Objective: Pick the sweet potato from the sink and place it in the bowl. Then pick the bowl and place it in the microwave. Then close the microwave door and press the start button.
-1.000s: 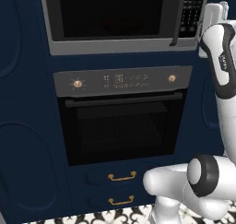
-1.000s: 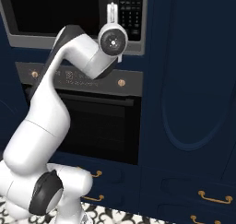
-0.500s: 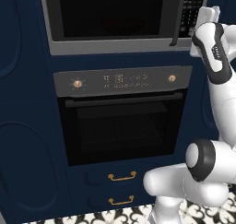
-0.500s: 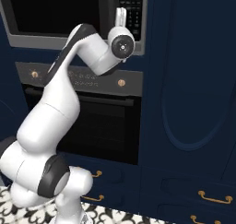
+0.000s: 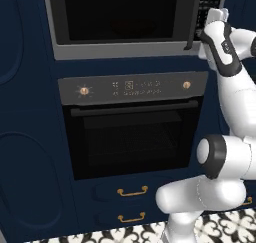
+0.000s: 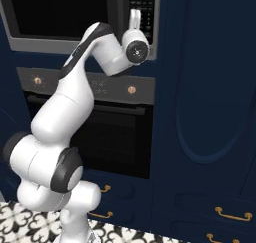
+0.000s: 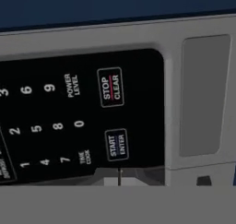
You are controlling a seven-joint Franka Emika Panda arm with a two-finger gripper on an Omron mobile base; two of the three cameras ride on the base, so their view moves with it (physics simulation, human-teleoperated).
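kitchen | built-in microwave (image 5: pixel 120 22) | oven (image 5: pixel 132 124) | navy cabinets (image 6: pixel 210 87)

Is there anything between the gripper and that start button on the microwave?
Nothing: in the hand view the START ENTER button sits just above the gripper, with bare black keypad between.

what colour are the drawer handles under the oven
Gold, or brass-like, on the drawer handles below the oven; clearest in the left base view.

Black microwave (image 5: pixel 120 17) with grey trim, white keypad (image 7: pixel 69 121) lettering; navy cabinets (image 6: pixel 210 87); brass handles (image 5: pixel 132 191); seemingly black-and-white patterned floor (image 5: pixel 220 227) at 6 o'clock.
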